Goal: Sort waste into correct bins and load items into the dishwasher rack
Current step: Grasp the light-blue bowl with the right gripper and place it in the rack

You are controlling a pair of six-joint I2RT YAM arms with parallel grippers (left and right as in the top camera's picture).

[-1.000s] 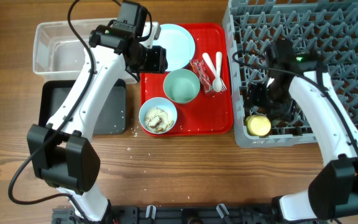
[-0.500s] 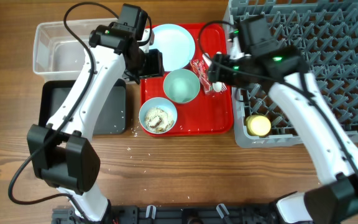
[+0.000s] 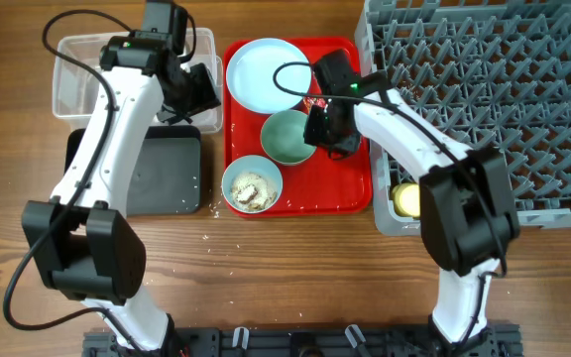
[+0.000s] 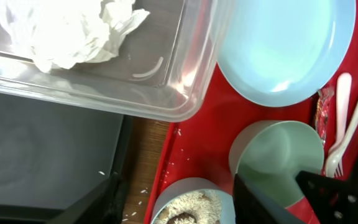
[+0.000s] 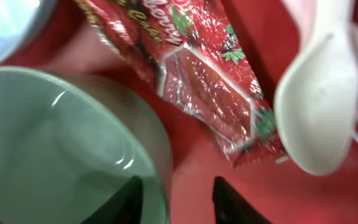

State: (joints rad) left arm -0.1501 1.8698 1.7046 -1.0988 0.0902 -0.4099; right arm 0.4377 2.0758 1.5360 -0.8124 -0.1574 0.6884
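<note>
We find the serving tray [image 3: 345, 193] on the table [image 3: 295, 268], between tub [image 3: 67, 79] and rack [image 3: 504, 109], with the shallow bin [image 3: 162, 174] before the tub. On the tray the plate [image 3: 261, 74] lies behind, then the empty bowl [image 3: 285, 139], then the bowl of scraps [image 3: 252, 185]. Wrapper [image 5: 210, 87] and spoon [image 5: 319, 112] lie right of the empty bowl. The cup [image 3: 404, 200] sits in the rack.

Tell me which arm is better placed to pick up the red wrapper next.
Right. The right claw, closing, hangs just above the red wrapper, beside the mint bowl. The left claw is by the clear tub, farther away.
</note>
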